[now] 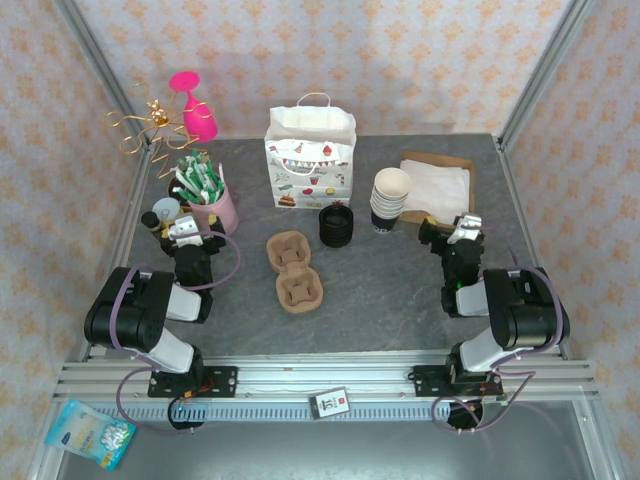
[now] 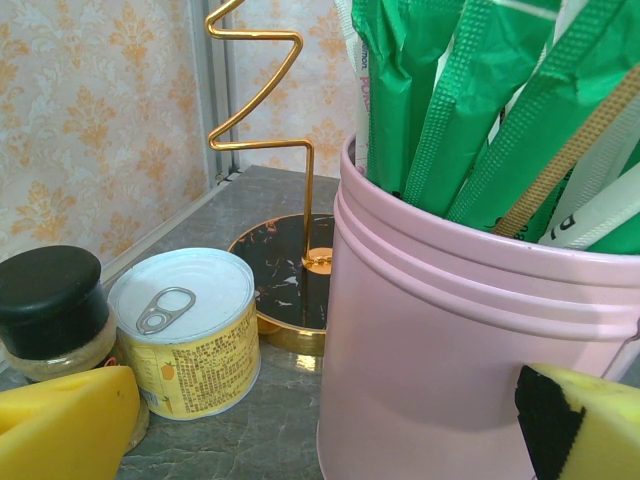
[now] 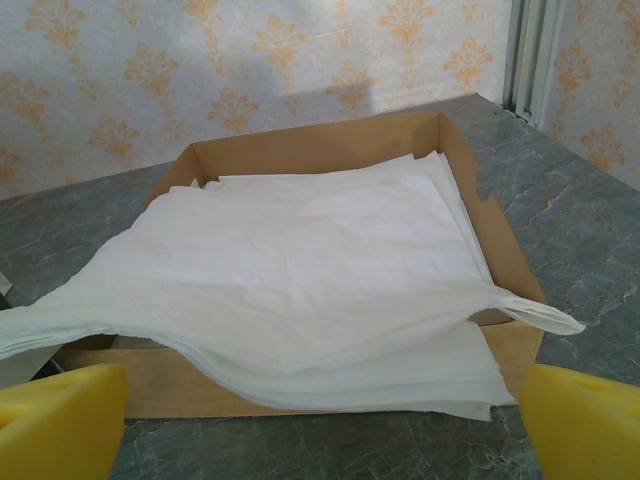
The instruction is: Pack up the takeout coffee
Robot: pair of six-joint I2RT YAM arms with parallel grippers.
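Enclosure: cream-and-orange damask wallpaper on the walls, aluminium frame posts, and a matte grey stone-patterned tabletop (image 1: pixel 380 290).

Overhead view, centre rear: a white printed paper bag (image 1: pixel 310 160) stands upright with its handles up. In front of it is a ribbed stack of black lids (image 1: pixel 336 225). Just to the right is a stack of paper cups (image 1: pixel 390 200), dark-sided, cream inside, lidless. Takeout coffee: I cannot tell a single lidded cup apart from these stacks. Nearer the arms, a brown moulded-pulp cup carrier (image 1: pixel 295 270) lies flat, with two wells showing.

Left gripper (image 1: pixel 185 232): its wrist view shows yellow fingers at the two lower corners, spread wide and holding nothing. That view shows what is small and unclear overhead:
- a smooth pink tub (image 2: pixel 450 350) with a ridged rim, packed with glossy green sachets (image 2: pixel 450 100)
- beside it, a ring-pull tin (image 2: pixel 190 330) and a black-capped jar (image 2: pixel 50 300)
- a gold wire stand (image 2: pixel 265 150) on a black marbled disc

Right gripper (image 1: pixel 462 230): fingers likewise apart and empty. It faces a brown cardboard tray (image 3: pixel 310 150) of creased white napkins (image 3: pixel 300 270), some of them hanging over the front wall.
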